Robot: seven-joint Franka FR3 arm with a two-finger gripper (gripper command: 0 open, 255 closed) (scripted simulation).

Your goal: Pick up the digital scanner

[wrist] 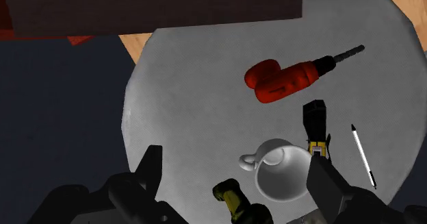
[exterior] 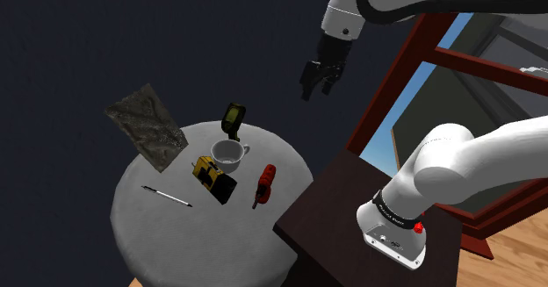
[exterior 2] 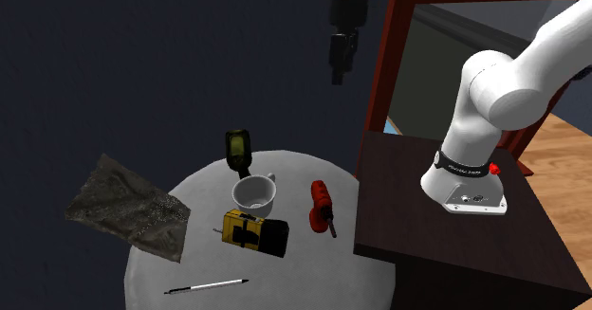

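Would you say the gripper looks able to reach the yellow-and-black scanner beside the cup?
Probably yes: the gripper hangs open above the round table, and the scanner lies with nothing over it, though the white cup right beside it may crowd one finger.

round grey table (exterior: 158,233), carrying: white cup (exterior: 228,156) near the middle; red drill (exterior: 264,182) lying just beside the cup; white pen (exterior: 167,197) lying apart, near the rim; grey crumpled sheet (exterior: 146,125) overhanging the rim. dark red frame (exterior 2: 384,71) stands behind.
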